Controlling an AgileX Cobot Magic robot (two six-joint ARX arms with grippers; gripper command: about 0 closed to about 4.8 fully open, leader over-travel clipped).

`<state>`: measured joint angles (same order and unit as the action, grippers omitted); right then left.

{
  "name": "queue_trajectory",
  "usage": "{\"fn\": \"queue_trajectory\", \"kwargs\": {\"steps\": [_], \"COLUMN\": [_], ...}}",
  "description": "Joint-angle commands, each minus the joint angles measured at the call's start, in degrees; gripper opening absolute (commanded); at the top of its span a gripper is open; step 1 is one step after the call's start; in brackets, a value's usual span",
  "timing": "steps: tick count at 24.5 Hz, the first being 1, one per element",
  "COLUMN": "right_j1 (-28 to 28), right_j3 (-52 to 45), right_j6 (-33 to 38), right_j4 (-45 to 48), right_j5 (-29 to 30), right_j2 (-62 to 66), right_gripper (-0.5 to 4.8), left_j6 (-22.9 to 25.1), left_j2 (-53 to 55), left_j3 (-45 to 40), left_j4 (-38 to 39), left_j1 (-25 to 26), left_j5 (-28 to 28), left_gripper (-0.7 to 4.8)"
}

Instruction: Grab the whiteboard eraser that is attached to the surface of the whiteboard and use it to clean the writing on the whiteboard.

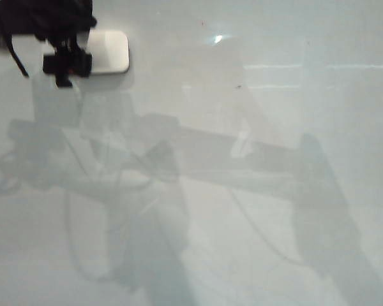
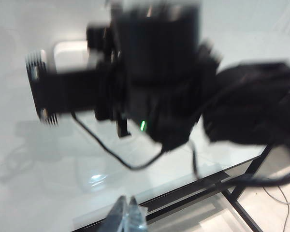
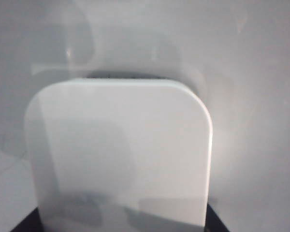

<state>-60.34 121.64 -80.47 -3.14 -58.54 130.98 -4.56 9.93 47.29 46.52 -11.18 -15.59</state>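
A smooth white is shown by the whiteboard eraser, set at about eleven o'clock on the whiteboard. The board is seen as glossy pale grey-white, crossed by soft grey shadows and thin bright streaks. Black is worn by the right gripper, with a small red spot on it. In the left wrist view, the left gripper is seen as pale and translucent.

Exterior looks down; both wrist views share the whiteboard eraser — right's closest.
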Motion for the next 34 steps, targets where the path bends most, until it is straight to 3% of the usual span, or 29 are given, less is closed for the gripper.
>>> {"fn": "queue_trajectory", "kwargs": {"steps": [1,5,10,19,28,31,34], "right_j1": [1.18,1.31,0.22,-2.43,1.31,4.94,8.04], "right_j3": [1.66,1.55,1.55,1.57,1.55,1.55,1.55], "right_j6": [5.14,17.05,22.58,52.30,57.96,56.17,59.67], "right_j4": [-3.45,-14.08,-17.05,-43.74,-47.58,-49.16,-52.46], "right_j5": [-0.37,3.78,4.63,4.33,4.85,4.46,8.02], "right_j2": [-1.09,2.27,7.50,2.91,-13.18,-18.97,-23.52], "right_gripper": [1.48,1.48,1.48,1.48,1.48,1.48,1.48], "left_j6": [0.22,0.22,0.24,0.24,0.24,0.24,0.24], "left_j2": [0.02,0.02,0.02,0.02,0.02,0.02,0.02], "left_j3": [0.13,0.11,0.13,0.11,0.13,0.11,0.13], "left_j4": [-0.33,-0.46,-0.46,-0.48,-0.57,-1.75,-3.50], "left_j1": [-0.07,-0.07,-0.04,-0.04,-0.04,-0.04,-0.04], "left_j5": [-0.04,-0.07,-0.07,-0.07,-0.04,-0.04,-0.04], "left_gripper": [-0.05,-0.05,-0.05,-0.05,-0.05,-0.05,-0.05]}}
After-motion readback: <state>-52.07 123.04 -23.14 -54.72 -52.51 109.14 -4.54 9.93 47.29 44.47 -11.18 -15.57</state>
